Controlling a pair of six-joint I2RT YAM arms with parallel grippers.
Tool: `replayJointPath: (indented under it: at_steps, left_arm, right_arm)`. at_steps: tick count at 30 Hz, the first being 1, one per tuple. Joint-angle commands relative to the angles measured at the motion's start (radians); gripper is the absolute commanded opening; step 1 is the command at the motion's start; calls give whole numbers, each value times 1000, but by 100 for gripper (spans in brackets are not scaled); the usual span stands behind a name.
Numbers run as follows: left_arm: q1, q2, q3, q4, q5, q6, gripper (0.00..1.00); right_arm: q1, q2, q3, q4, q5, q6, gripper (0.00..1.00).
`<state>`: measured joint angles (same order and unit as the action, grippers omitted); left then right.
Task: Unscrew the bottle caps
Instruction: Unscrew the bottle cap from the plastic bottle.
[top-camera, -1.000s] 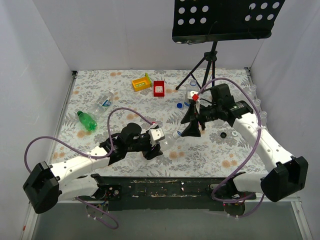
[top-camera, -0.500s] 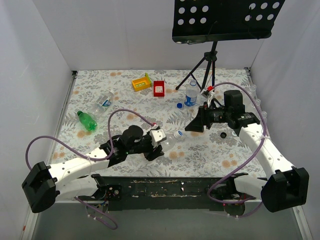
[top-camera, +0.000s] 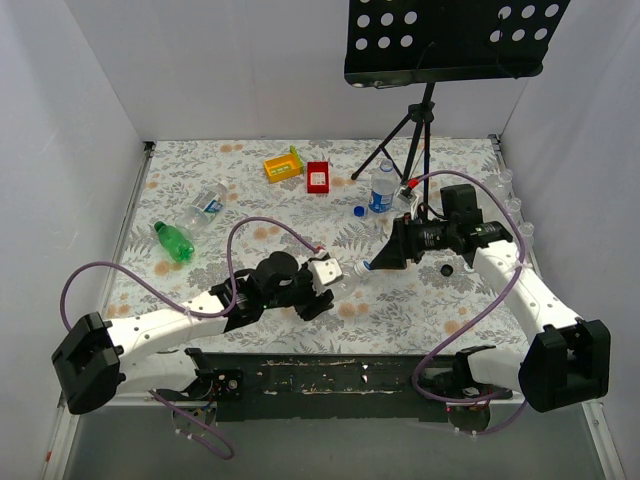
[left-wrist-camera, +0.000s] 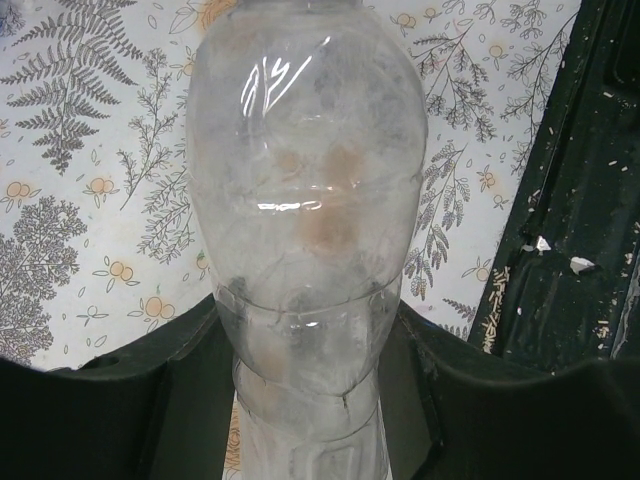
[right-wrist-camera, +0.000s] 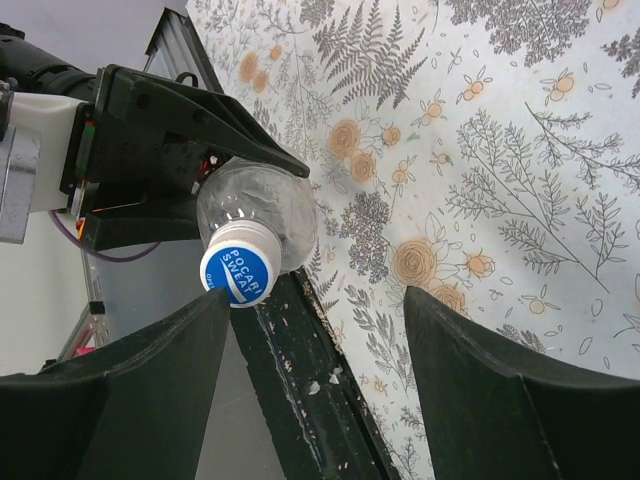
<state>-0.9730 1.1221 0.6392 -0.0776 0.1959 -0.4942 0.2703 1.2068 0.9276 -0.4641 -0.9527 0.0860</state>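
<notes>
My left gripper (top-camera: 322, 283) is shut on a clear, unlabelled bottle (top-camera: 340, 276) and holds it above the table near the front edge, neck pointing right. In the left wrist view the bottle (left-wrist-camera: 305, 200) fills the middle, and the gripper (left-wrist-camera: 310, 380) clamps its lower body. Its blue cap (top-camera: 363, 267) is on, and reads "Pocari Sweat" in the right wrist view (right-wrist-camera: 238, 273). My right gripper (top-camera: 378, 260) is open. In the right wrist view the gripper (right-wrist-camera: 315, 340) faces the cap, which lies just by the left fingertip (right-wrist-camera: 205, 315), not between the fingers.
An upright blue-labelled bottle (top-camera: 382, 187) stands behind, with a loose blue cap (top-camera: 359, 211) beside it. A black cap (top-camera: 447, 269) lies by the right arm. A green bottle (top-camera: 174, 241) and a clear bottle (top-camera: 203, 203) lie at the left. Yellow (top-camera: 283, 164) and red (top-camera: 318, 177) boxes and a tripod (top-camera: 420, 120) stand at the back.
My right gripper has rolled about its own axis, still pointing left at the held bottle's cap. My left gripper has carried the bottle a little to the right.
</notes>
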Motion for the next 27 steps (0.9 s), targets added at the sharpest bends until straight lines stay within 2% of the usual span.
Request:
replayJointPath:
  at_steps: [1, 22, 27]
  left_arm:
    - [-16, 4, 45, 19, -38, 13, 13]
    - [-47, 39, 45, 71, -93, 17, 12]
    - [-49, 47, 42, 71, -96, 20, 12]
  right_arm:
    - [3, 10, 56, -45, -32, -37, 77]
    - [60, 62, 73, -41, -34, -5, 77]
    - [75, 73, 102, -64, -35, -15, 74]
